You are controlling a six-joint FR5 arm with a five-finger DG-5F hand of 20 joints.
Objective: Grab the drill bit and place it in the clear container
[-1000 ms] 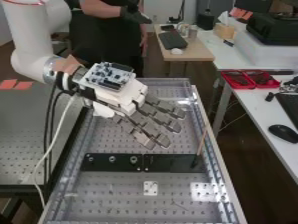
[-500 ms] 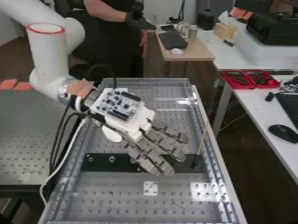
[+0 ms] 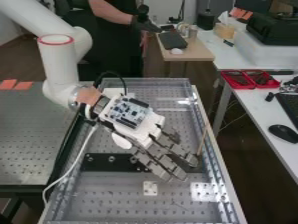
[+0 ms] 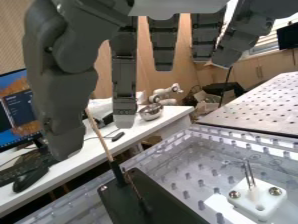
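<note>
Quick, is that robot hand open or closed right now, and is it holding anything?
The hand is open, its fingers fairly straight and holding nothing.

We can't read any text, labels, brands, numbers or signs on anything, high view or wrist view.

Wood-toned wall, bright window; white desk, smaller tan table; dark brown floor.
</note>
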